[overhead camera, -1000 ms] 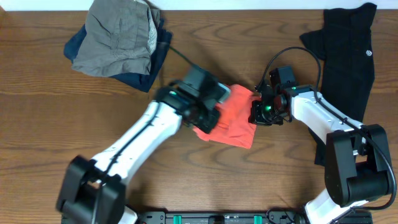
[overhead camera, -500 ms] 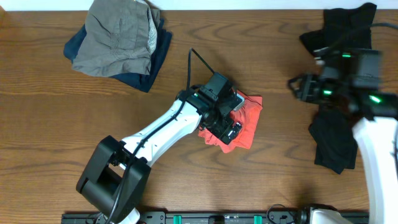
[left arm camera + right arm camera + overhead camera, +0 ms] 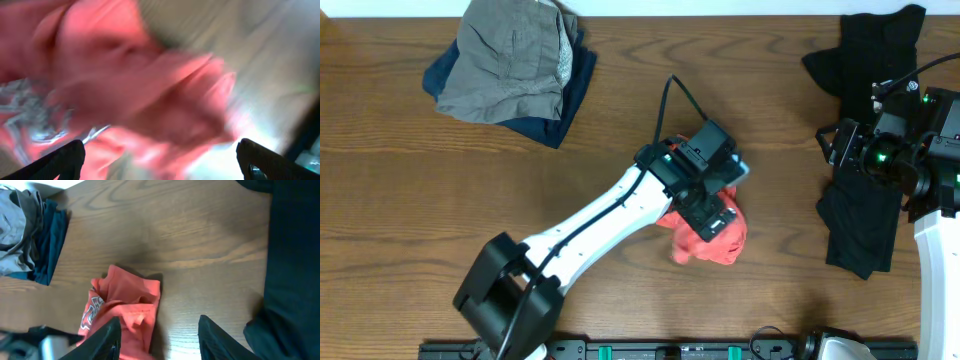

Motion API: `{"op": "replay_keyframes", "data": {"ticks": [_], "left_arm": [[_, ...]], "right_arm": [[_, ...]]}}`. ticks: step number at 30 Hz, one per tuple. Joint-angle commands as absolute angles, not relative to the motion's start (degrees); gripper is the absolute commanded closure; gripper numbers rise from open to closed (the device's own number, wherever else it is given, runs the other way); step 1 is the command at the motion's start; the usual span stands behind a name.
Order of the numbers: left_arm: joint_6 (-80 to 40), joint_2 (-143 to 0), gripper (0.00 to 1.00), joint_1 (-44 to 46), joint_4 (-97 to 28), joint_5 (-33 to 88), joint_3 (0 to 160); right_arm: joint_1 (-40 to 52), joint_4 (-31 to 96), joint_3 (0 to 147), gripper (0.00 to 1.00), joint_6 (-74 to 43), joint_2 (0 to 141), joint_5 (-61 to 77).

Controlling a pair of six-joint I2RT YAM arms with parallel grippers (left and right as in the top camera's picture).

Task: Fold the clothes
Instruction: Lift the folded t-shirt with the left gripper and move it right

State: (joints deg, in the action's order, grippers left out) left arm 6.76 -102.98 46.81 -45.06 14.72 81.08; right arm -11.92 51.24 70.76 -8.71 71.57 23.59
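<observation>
Grey-khaki cloth [image 3: 510, 60] lies heaped on a navy piece [image 3: 575, 85] at the far left corner of the counter [image 3: 410, 220]. It is well apart from everything else and poses no worry.

Near the middle, the left gripper [image 3: 718, 208] hangs right over the coral-red T-shirt [image 3: 718, 243], which is a crumpled lump rather than a flat sheet. The left wrist view is badly blurred, yet the jaws show wide apart at its bottom corners, with red fabric filling the space ahead. They seem to clamp nothing, though whether a fingertip touches cloth cannot be told.

The main risk sits here. If the jaws close on this bunch, they would likely pinch several layers at once. Any fold made from that would lock in the wrinkles, or drag the whole lump across the wood instead of turning one edge over. The white print [image 3: 90, 312] is partly tucked under, so a clean hem looks hard to find.

To the right, the right gripper [image 3: 160, 330] hovers at the edge of the black shirt [image 3: 875, 60], jaws parted and empty. A low sweep from there could snag that garment.
</observation>
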Motion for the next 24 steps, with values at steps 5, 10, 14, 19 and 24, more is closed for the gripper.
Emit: {"op": "replay_keyframes", "data": {"ticks": [5,10,14,19,24], "left_arm": [[7.68,-105.08,0.02,43.38,-45.67,5.32,81.58],[7.73,-105.38,0.03,43.46,-41.47,8.49,81.56],[7.73,-105.91,0.02,43.86,-37.87,14.35,81.56],[7.73,-109.43,0.02,45.04,-33.21,14.81,81.56],[7.7,-115.57,0.02,45.58,-27.22,15.03,81.58]], "right_arm": [[-12.47,51.24,70.87,0.51,-7.18,71.64,23.77],[-12.47,51.22,70.87,0.51,-7.18,71.64,23.77],[-12.47,51.24,70.87,0.51,-7.2,71.64,22.96],[-12.47,51.2,70.87,0.51,-7.2,71.64,22.26],[-12.47,51.29,70.87,0.5,-7.2,71.64,20.82]]}}
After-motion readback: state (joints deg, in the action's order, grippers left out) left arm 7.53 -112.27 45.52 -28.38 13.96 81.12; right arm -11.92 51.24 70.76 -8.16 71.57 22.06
